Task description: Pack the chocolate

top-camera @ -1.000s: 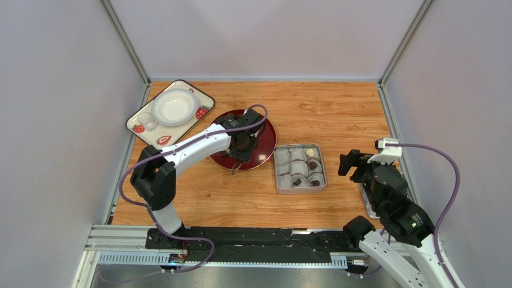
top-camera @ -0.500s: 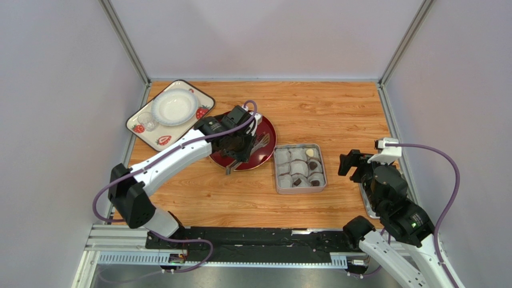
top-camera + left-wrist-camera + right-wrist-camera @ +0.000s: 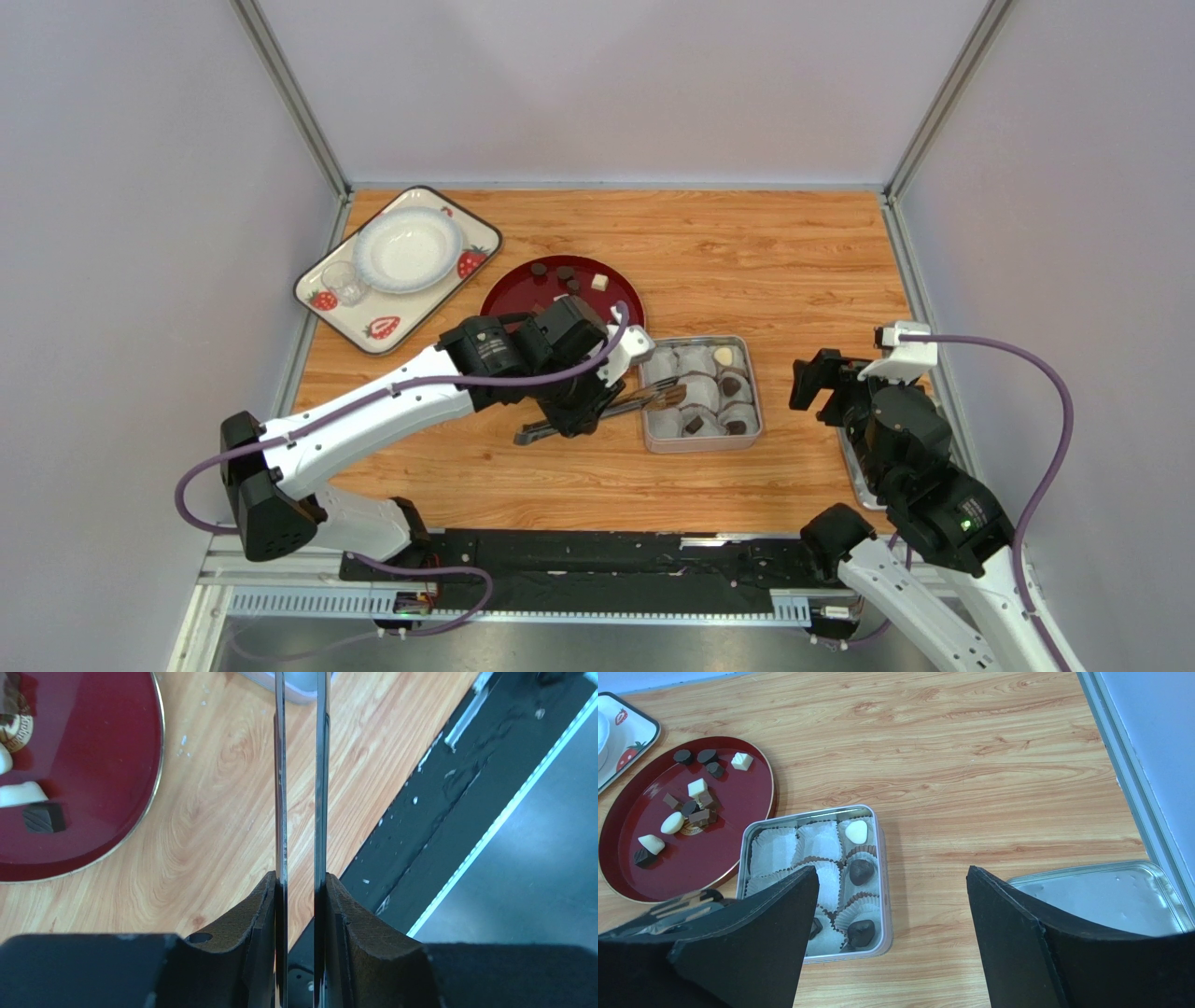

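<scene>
Several chocolate pieces (image 3: 689,805), dark and white, lie on the round red plate (image 3: 522,297). The square grey tin (image 3: 701,443) holds white paper cups. Some cups hold pieces: a white heart (image 3: 856,831) and dark ones (image 3: 861,871). My left gripper (image 3: 582,396) is shut on metal tongs (image 3: 624,405), whose tips reach over the tin's left edge. In the left wrist view my left gripper (image 3: 300,882) clamps the two tong blades (image 3: 280,777). I cannot tell if the tips hold a piece. My right gripper (image 3: 892,875) is open and empty, right of the tin.
A strawberry-patterned tray (image 3: 368,329) with a white bowl (image 3: 404,249) sits at the back left. The tin's lid (image 3: 1102,896) lies at the right edge under my right arm. Grey walls close the sides and back.
My left arm has swung from over the red plate toward the near right, carrying the tongs to the tin's left edge. The plate's pieces now show. The right arm has not moved.
</scene>
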`<state>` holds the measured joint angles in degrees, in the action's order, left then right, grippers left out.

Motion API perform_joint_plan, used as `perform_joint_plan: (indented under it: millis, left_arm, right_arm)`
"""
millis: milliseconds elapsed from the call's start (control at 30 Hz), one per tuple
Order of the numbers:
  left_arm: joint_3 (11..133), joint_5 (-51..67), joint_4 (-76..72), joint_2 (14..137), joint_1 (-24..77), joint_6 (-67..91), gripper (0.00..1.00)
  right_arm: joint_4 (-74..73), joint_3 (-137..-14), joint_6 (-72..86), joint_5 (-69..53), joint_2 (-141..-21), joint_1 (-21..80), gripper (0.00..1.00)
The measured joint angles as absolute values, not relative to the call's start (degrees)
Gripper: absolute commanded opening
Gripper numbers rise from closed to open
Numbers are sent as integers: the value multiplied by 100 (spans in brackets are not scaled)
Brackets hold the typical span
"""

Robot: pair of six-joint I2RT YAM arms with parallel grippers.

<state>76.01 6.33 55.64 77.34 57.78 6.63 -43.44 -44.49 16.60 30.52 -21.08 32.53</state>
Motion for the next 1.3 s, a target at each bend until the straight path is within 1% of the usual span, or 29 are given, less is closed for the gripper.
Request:
perform_joint_plan:
  millis: [367, 833, 1300]
  left_arm:
    - [7310, 722, 5852, 7638, 5839, 106, 35]
    - [7426, 635, 5839, 8381, 5848, -150, 41]
    - [7577, 661, 5787, 8414, 5854, -183, 45]
  right_arm:
    - [-4344, -4449, 1660, 3055, -2189, 3253, 81]
    - [-4344, -4449, 1658, 3057, -2224, 3253, 82]
    - [-4344, -4449, 1643, 3055, -2226, 3253, 82]
